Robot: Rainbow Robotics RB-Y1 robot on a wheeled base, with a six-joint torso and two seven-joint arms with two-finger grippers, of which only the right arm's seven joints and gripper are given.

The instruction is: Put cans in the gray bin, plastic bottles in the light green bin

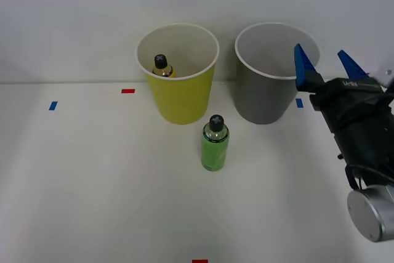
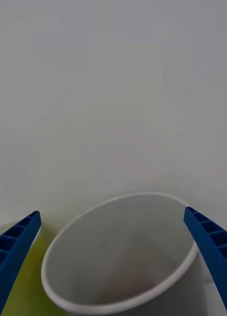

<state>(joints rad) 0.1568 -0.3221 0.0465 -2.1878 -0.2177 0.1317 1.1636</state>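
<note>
— What's on the white table (image 1: 92, 201) from where you stand?

— Biggest first: the large dark gray tapered round bin with a white rim (image 1: 265, 100), and beside it the large yellow-green tapered round bin with a white rim and white inside (image 1: 181, 100). The gray one is right next to the robot's right gripper (image 1: 325, 61); the yellow-green one sits on the gray bin's far side from the gripper, the two bins near each other.

— And the gripper itself?

— Its two blue ribbed fingers (image 1: 303, 66) are spread wide apart with nothing between them. They hover at the gray bin's rim, on its right edge in the front view. From the wrist camera the spread fingers (image 2: 15, 247) frame the gray bin's mouth (image 2: 59, 291), whose pale inside has a faint reddish patch low down; I can't tell what it is.

— The bottles?

— A small bright green plastic bottle with a black screw cap (image 1: 215, 144) stands upright on the table, ahead of the gap between the bins, well apart from the gripper. A small amber-yellow bottle with a black cap (image 1: 162, 68) rests inside the yellow-green bin, farther from the gripper.

— Anything smaller?

— Bits of red tape (image 1: 128, 90) and blue tape (image 1: 53, 105) on the tabletop, far off past the yellow-green bin
</note>
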